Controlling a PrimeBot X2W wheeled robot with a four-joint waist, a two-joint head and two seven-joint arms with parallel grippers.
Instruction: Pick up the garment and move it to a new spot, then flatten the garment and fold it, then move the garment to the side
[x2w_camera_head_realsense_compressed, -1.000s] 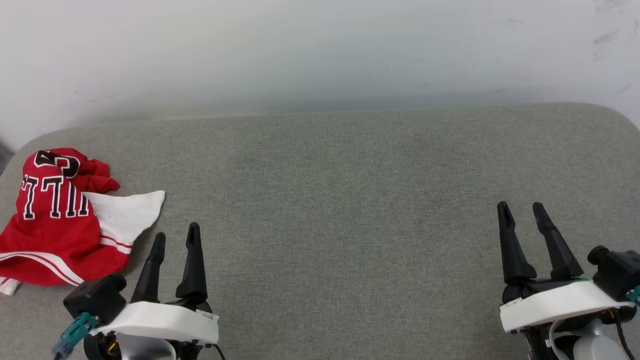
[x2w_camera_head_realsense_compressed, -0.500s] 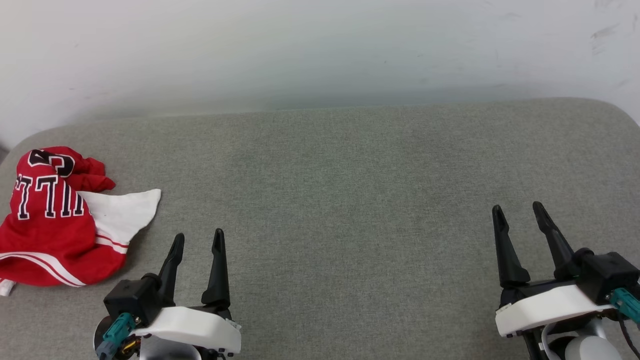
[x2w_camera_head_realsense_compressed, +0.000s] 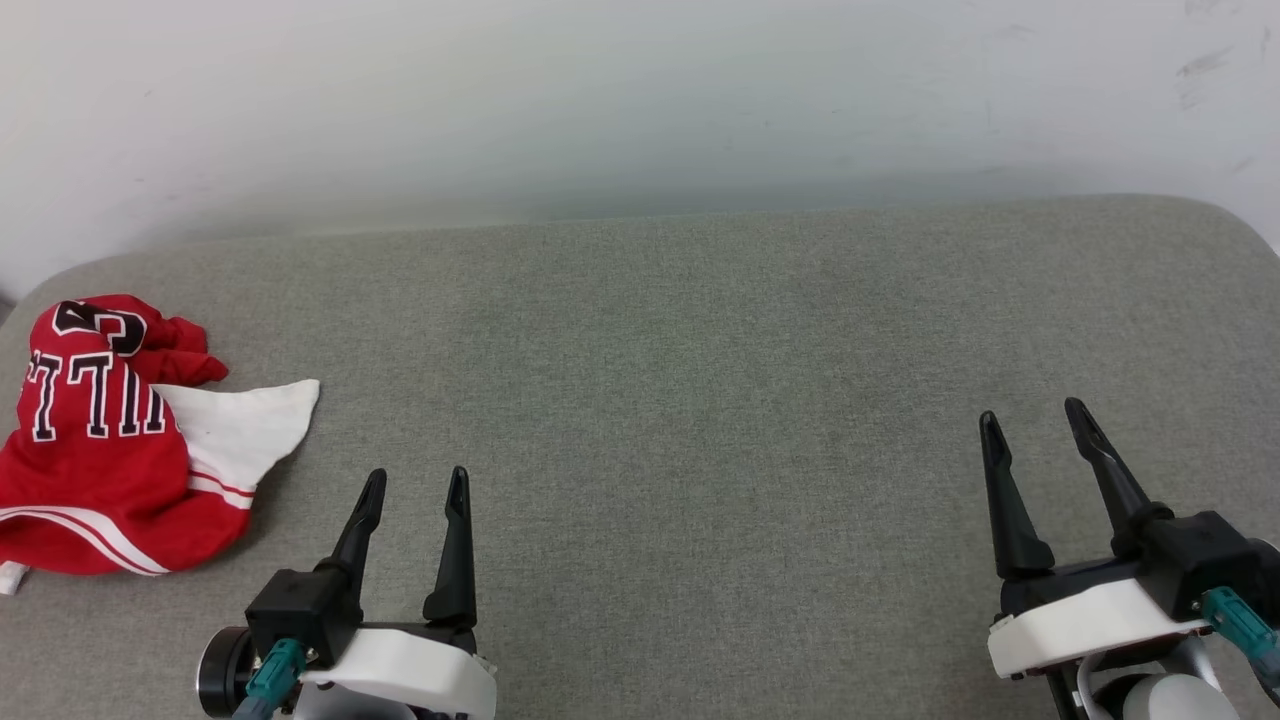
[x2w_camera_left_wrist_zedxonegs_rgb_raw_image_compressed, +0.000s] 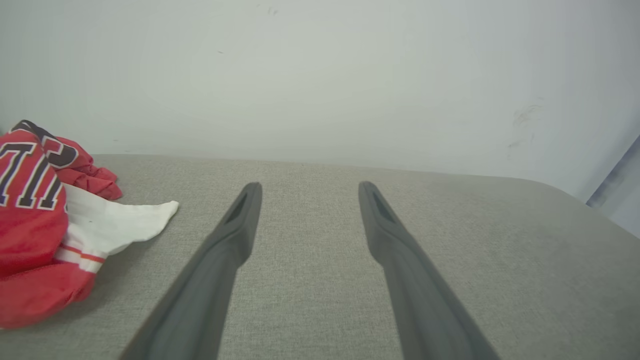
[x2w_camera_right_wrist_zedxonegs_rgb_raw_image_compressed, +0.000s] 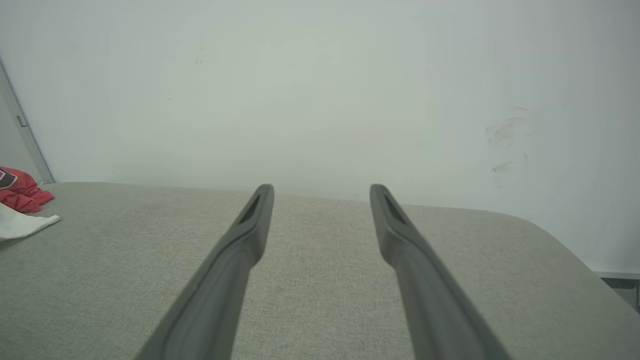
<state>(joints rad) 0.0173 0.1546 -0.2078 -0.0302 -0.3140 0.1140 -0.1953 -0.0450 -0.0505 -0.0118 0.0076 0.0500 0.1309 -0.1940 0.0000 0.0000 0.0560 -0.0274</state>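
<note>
Before me I note a grey fabric-covered surface (x2w_camera_head_realsense_compressed: 700, 400) with rounded corners, backed by a white wall (x2w_camera_head_realsense_compressed: 600, 100) bearing faint scuffs (x2w_camera_right_wrist_zedxonegs_rgb_raw_image_compressed: 505, 135).

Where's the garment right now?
Head view: the garment lies crumpled at the far left edge of the grey cushion, just left of the open left gripper.

Grey fabric worktop (x2w_camera_head_realsense_compressed: 700, 400) lies open ahead of left pincer (x2w_camera_head_realsense_compressed: 416, 474) and right pincer (x2w_camera_head_realsense_compressed: 1031, 412), and between them. One obstacle: crumpled garment (x2w_camera_head_realsense_compressed: 100, 470) at far-left edge, near left pincer, not touching. Wall (x2w_camera_head_realsense_compressed: 640, 100) blocks the far side.
</note>
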